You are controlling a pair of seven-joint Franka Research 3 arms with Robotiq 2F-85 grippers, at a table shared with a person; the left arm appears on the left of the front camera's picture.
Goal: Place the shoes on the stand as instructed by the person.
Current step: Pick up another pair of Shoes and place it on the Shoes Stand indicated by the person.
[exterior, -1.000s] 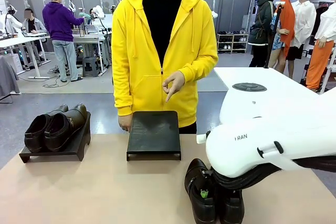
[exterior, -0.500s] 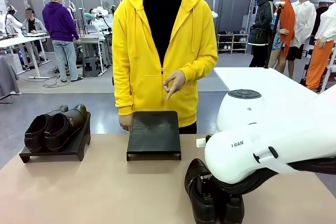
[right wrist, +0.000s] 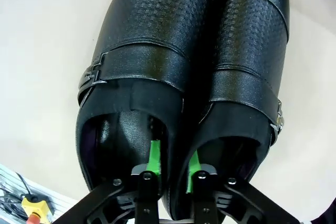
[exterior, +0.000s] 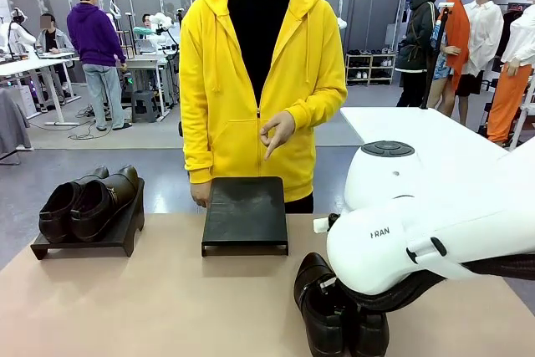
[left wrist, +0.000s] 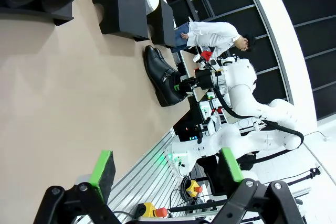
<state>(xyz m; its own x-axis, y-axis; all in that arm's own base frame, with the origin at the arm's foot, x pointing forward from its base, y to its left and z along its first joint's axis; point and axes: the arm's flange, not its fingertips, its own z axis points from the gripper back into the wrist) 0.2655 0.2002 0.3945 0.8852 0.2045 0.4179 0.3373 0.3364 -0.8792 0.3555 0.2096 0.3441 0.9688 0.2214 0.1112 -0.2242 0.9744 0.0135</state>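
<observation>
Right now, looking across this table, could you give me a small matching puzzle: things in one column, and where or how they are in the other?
Things:
1. strapped shoes
2. other shoe pair
3. middle stand
4. person's hand

Places or states:
A. on the left stand
B. pointing downward
C. on the table, pinched together by the jaws of the right arm
D. straight in front of the person

Pairs: 1-C, 2-A, 3-D, 4-B
</observation>
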